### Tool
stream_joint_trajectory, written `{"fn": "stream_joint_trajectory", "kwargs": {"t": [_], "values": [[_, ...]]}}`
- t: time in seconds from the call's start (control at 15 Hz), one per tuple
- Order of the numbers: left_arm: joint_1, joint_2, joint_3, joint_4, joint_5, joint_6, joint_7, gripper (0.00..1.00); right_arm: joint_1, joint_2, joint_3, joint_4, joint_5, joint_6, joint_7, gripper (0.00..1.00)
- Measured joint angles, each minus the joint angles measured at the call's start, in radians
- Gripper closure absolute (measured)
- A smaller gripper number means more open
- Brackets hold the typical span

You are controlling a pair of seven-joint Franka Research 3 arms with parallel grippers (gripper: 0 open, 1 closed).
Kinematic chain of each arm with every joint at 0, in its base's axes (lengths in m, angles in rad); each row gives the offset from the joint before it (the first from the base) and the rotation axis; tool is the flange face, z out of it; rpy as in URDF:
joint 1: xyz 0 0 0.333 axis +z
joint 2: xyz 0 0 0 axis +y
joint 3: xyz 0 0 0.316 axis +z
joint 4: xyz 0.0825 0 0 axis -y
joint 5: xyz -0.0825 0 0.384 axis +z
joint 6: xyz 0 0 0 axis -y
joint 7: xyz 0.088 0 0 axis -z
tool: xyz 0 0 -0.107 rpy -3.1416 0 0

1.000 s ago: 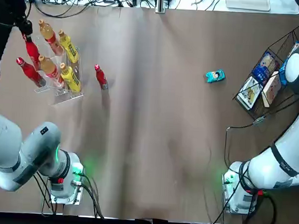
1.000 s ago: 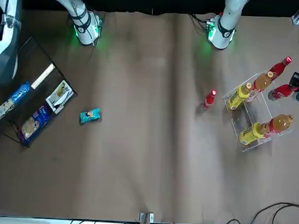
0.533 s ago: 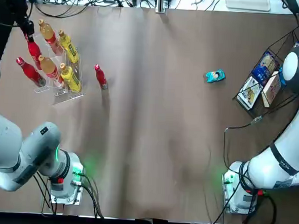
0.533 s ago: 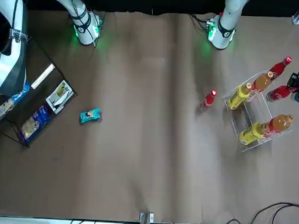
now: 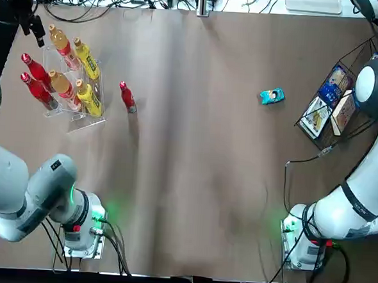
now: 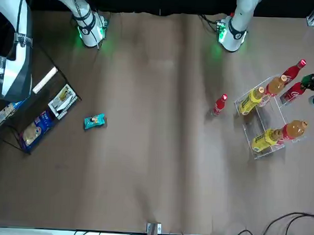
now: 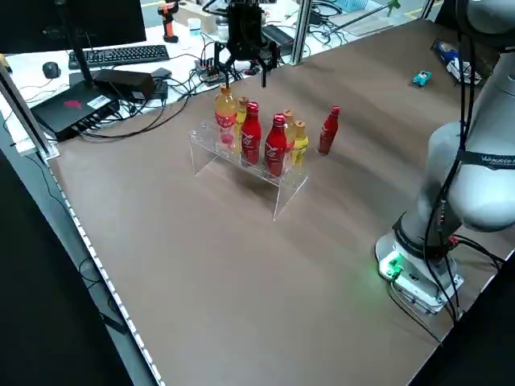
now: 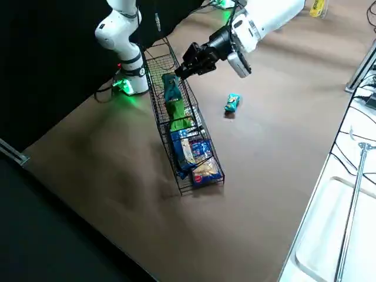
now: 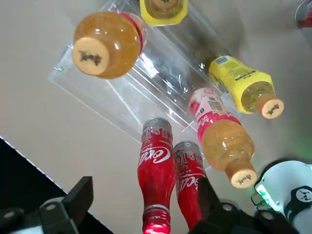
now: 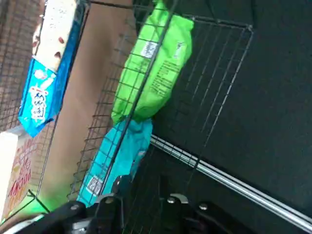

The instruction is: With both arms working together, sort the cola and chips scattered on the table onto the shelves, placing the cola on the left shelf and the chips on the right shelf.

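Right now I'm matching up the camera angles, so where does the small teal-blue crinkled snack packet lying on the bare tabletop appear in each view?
Top: right of centre, upper half.
Front: left of centre.
Left side: upper right.
Right side: right of centre, upper half.
Left wrist: not in it.
Right wrist: not in it.
Shared landmark, those four views: the black wire-frame basket rack nearby.

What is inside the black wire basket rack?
The rack holds a green packet, a teal packet and larger blue bags; anything beneath them is covered.
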Motion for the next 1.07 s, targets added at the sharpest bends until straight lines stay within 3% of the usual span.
{"fn": "stream_joint_trajectory", "kwargs": {"t": [0.13, 0.33, 0.53, 0.8, 1.07], "values": [[0.002, 0.000, -0.027, 0.013, -0.012, 0.000, -0.038, 0.00, 0.015, -0.007, 0.006, 0.008, 0.029, -0.045, -0.033, 0.70], [-0.012, 0.006, -0.154, 0.013, -0.058, 0.001, -0.271, 0.00, 0.041, -0.040, 0.008, 0.040, 0.172, -0.083, -0.035, 0.69], [-0.137, 0.042, -0.225, -0.008, -0.064, 0.001, -0.538, 0.00, 0.046, -0.072, 0.007, 0.054, 0.364, -0.080, 0.061, 0.67], [-0.339, 0.118, -0.231, -0.092, -0.065, 0.057, -0.814, 0.00, 0.035, -0.068, 0.005, 0.034, 0.642, 0.103, 0.322, 0.58], [-0.437, 0.142, -0.239, -0.248, -0.065, 0.177, -1.000, 0.00, 0.037, -0.055, 0.008, -0.112, 0.720, 0.303, 0.436, 0.53]]}}
